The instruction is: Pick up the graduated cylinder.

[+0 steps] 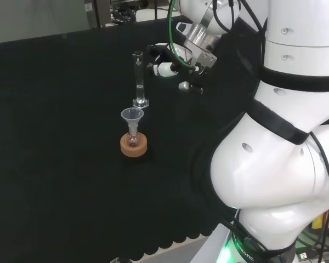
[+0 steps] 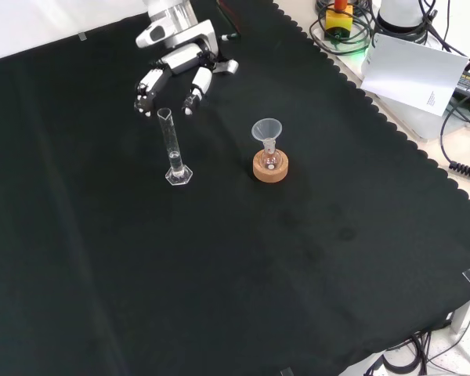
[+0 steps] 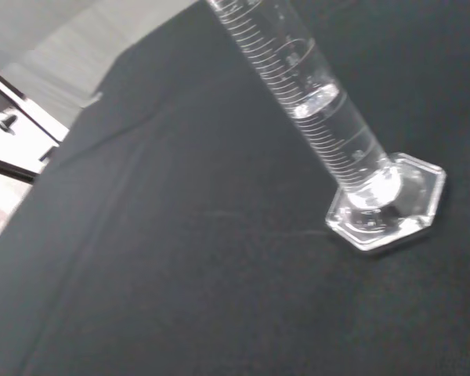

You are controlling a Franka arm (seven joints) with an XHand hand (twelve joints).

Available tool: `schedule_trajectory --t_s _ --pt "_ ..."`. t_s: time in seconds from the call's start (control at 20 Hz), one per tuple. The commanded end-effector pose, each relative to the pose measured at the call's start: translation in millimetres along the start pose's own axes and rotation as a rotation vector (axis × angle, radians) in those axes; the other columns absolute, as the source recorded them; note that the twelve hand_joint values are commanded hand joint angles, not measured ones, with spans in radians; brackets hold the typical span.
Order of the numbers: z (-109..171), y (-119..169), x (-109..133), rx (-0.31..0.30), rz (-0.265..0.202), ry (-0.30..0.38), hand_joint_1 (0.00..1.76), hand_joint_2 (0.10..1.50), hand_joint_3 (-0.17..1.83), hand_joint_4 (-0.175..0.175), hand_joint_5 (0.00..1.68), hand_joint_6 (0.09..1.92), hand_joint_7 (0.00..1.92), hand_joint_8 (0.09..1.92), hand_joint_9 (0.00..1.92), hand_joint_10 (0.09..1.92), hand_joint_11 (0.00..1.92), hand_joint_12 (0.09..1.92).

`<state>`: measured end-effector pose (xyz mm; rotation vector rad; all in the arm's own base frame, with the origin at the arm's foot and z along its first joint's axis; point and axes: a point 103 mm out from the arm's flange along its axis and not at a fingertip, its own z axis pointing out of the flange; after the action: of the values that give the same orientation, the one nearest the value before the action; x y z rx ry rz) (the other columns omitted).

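While the tall clear glass graduated cylinder [image 2: 173, 149] stood upright on its hexagonal foot on the black-clothed table [image 2: 243, 266], just beside a small funnel-topped flask on a cork ring [image 2: 269, 163], the black and white hand [image 2: 175, 75] hovered near its rim, fingers relaxed and empty, apparently lined up for a side grasp.

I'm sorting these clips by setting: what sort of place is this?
Most likely a robotics lab staged for chemistry work: a graduated cylinder, a funnel in a small flask on a cork ring, cables at the bench's edge.
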<state>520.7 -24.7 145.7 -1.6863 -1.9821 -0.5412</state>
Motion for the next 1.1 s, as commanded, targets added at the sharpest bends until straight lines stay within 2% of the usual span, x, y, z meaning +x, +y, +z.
schedule_trajectory --t_s 0.05,0.25,0.55,0.7,1.1 --pt "17.9 10.9 -1.7 0.001 -0.057 0.107 0.84 1.07 -0.17 -0.044 0.45 0.09 0.32 0.64 0.55 0.6 0.35 1.32" --pt "28.7 10.9 -5.8 -0.041 -0.088 0.163 0.88 1.06 -0.17 -0.045 0.48 0.09 0.34 0.64 0.57 0.59 0.36 1.32" --pt "42.4 7.8 -7.7 -0.064 -0.139 0.216 0.92 1.03 -0.17 -0.044 0.55 0.09 0.41 0.63 0.67 0.55 0.42 1.3" --pt "47.7 10.6 -8.8 -0.061 -0.138 0.231 0.92 1.03 -0.17 -0.047 0.55 0.09 0.47 0.62 0.74 0.51 0.46 1.28" --pt "61.9 23.1 -12.6 -0.012 -0.156 0.284 0.94 1.02 -0.17 -0.045 0.52 0.09 0.4 0.58 0.7 0.48 0.44 1.27"
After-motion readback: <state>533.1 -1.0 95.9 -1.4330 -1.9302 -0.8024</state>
